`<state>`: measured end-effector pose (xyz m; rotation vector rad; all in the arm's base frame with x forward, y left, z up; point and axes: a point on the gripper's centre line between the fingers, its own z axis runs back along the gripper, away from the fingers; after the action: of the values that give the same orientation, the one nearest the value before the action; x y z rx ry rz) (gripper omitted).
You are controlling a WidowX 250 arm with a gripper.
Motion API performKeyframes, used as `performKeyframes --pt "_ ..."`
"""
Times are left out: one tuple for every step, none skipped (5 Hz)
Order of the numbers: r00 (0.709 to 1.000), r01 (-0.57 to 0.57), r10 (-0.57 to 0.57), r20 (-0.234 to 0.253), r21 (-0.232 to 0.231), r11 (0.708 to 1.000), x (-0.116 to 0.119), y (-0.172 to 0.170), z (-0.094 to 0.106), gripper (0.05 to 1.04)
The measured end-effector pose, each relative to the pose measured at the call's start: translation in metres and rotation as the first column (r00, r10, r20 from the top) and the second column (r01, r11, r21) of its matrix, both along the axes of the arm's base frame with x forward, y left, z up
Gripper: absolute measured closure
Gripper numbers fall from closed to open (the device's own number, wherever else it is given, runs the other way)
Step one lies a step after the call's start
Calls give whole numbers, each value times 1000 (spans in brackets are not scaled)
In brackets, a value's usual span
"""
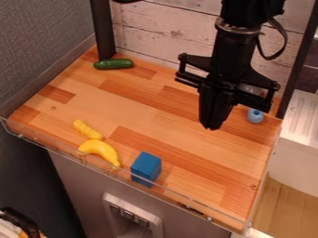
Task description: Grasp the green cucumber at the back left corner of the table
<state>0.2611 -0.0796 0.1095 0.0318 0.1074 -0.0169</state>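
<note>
The black gripper hangs over the right half of the wooden work surface, its fingers together and pointing down with nothing visible between them. Just right of it, near the back right corner, lies a small light-blue object with a dark hole; the arm partly covers the area behind it. A blue block stands close to the front edge. To its left are a curved yellow banana and, just behind that, a bumpy yellow piece. A dark green cucumber lies at the back left corner.
The wooden surface has a low transparent guard along its front edge. Black posts rise at the back corners, with whitewashed boards between them. A grey wall borders the left side; a white unit stands at the right.
</note>
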Motion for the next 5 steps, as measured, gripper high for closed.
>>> performKeyframes --pt "993 117 -117 -8 -11 993 16 18 -4 1019" --pt "955 296 -296 -9 -31 955 56 45 -8 1019" --pt "871 491 -492 4 -51 870 97 75 -10 986" --pt "731 681 -682 18 -71 729 119 107 -13 821" --pt "548 835 -835 43 -78 544 130 146 -15 549"
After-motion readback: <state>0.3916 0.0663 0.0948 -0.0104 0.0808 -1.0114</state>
